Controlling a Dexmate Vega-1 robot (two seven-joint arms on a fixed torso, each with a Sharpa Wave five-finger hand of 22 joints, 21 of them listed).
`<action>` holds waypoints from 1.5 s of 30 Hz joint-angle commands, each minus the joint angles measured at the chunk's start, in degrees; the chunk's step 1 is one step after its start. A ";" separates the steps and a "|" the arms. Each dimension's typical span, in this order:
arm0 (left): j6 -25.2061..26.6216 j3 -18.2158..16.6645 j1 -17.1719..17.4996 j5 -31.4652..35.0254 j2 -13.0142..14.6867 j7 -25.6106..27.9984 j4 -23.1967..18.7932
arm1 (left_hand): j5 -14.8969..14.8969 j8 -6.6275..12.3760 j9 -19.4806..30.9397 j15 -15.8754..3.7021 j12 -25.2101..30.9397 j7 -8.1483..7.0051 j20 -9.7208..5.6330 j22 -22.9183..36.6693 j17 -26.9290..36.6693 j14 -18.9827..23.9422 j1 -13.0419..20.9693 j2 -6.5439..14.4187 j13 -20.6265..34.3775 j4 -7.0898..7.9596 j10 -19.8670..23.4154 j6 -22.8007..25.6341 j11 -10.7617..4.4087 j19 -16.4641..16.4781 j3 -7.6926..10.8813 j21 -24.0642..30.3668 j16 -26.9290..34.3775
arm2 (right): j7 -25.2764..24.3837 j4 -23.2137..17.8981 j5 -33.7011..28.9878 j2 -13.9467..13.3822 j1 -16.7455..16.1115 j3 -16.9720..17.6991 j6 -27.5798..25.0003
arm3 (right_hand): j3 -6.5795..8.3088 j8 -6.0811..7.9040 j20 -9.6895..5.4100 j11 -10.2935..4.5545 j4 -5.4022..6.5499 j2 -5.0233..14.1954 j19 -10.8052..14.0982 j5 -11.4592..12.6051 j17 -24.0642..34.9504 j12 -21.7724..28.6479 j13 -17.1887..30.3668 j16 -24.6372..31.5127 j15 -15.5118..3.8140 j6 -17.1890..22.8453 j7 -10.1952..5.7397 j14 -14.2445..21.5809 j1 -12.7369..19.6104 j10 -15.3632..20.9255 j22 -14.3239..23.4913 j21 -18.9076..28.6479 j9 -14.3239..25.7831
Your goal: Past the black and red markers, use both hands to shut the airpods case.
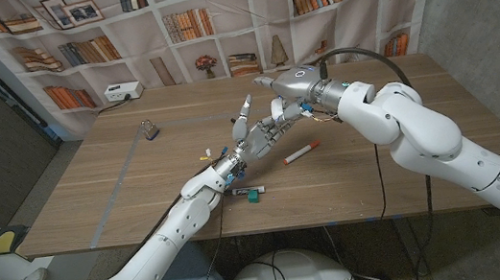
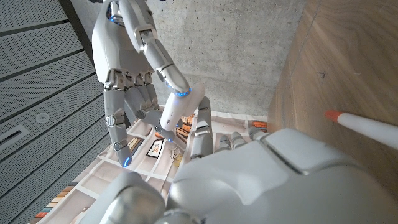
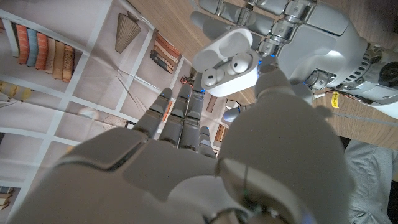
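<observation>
- Just right of the head frame's centre, lifted off the counter [image 1: 140,188] between the two hands, sits the airpods case [image 3: 227,59]; the right wrist view shows it white and rounded, lid open, with both earbuds seated in their wells
- Gripping the case from the upper right is the right hand, its fingers closed around the case body in the right wrist view; I judge this grip is there to steady the base so the lid can be pushed down against it
- Meeting it from the lower left, the left hand has its fingers spread and pointing up toward the case; in the right wrist view one finger lies close against the white case, but whether it already presses on the lid I cannot tell, and it has hold of nothing that I can see
- With the lid still up, the closing step looks not yet done; the next move likely calls for the left fingers to tip the lid over while the right keeps the base from slipping
- Nearer the frame's bottom lie the red marker [image 1: 298,154], just right of the hands, and the black marker [image 1: 249,193], below them under the left wrist, so the case is held beyond both
- Further left on the counter stands a small padlock [image 1: 149,129], well apart from the work
</observation>
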 commanded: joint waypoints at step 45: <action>0.88 -3.62 4.92 -1.34 0.98 4.28 -5.26 | 0.98 0.07 0.12 0.50 0.47 -1.11 1.05 0.25 0.19 -12.62 0.22 1.03 0.14 -0.12 0.35 -0.47 -0.47 -5.48 -3.12 0.91 0.48 | -2.84 -1.16 2.70 -1.95 -2.21 2.06 -1.30 | -0.90 0.12 0.00 -14.30 -0.09 8.01 -0.14 0.21 0.33 0.91 -0.35 -0.05 -10.03 0.48 -0.35 0.41 8.59 14.67 0.13 0.17 0.09</action>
